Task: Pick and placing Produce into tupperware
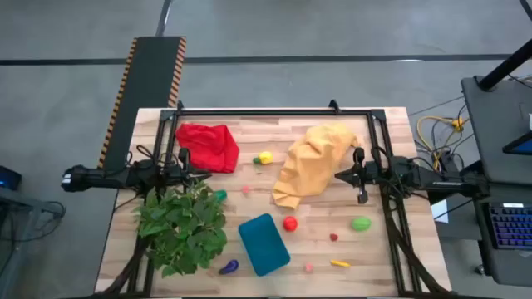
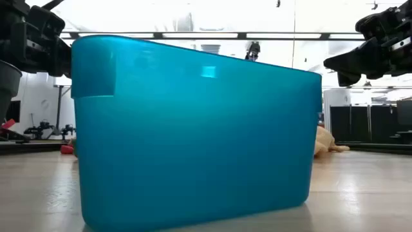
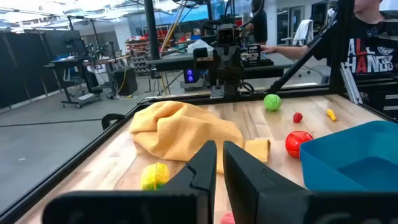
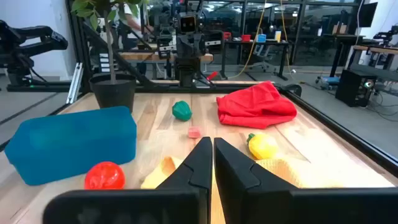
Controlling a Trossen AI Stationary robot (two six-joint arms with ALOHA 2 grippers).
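High view: yellow cloth (image 1: 312,162), red cloth (image 1: 208,146), plant (image 1: 183,228) flank tupperware (image 1: 263,243).

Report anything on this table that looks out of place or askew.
The tupperware sits skewed to the table edges, still empty. The produce lies scattered loose, such as the red piece and green piece. The yellow-orange cloth and red cloth lie crumpled. Nothing looks damaged.

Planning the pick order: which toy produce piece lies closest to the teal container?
The round red toy tomato, just off the teal plastic container; the purple piece sits slightly farther.
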